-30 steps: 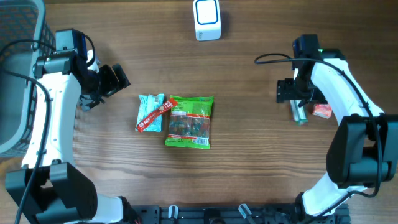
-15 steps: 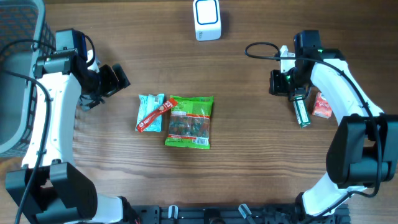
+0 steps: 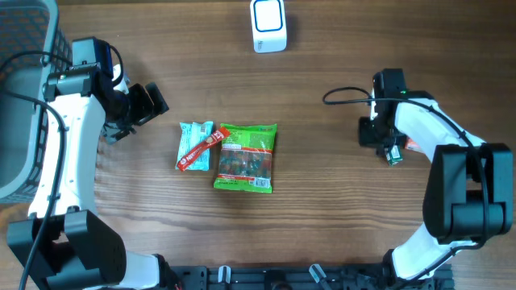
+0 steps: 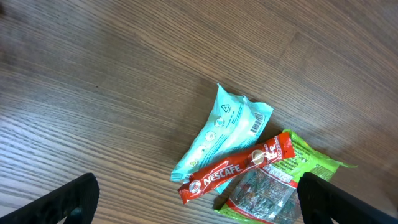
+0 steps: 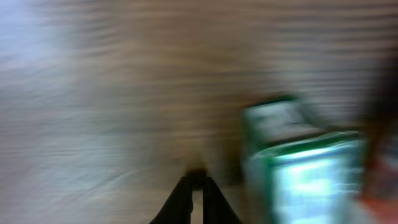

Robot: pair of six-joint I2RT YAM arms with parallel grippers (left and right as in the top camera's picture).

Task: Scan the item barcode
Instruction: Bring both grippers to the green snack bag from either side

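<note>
A white scanner [image 3: 268, 25] stands at the table's far edge. Mid-table lie a teal packet [image 3: 193, 147] [image 4: 233, 127], a red Nescafe stick [image 3: 203, 146] [image 4: 236, 167] across it, and a green snack bag [image 3: 246, 158] [image 4: 273, 190]. My left gripper [image 3: 150, 102] [image 4: 198, 205] is open, left of these and above them. A green box [image 3: 393, 155] [image 5: 298, 168] and a red packet [image 3: 417, 144] lie at the right. My right gripper [image 3: 377, 134] [image 5: 197, 182] is shut on nothing, just left of the green box; its view is blurred.
A grey mesh basket [image 3: 20, 97] stands at the left edge of the table. Bare wood lies between the middle items and the right arm.
My right gripper has shut from open with nothing in it. It came down beside the green box. The left arm has not moved.
</note>
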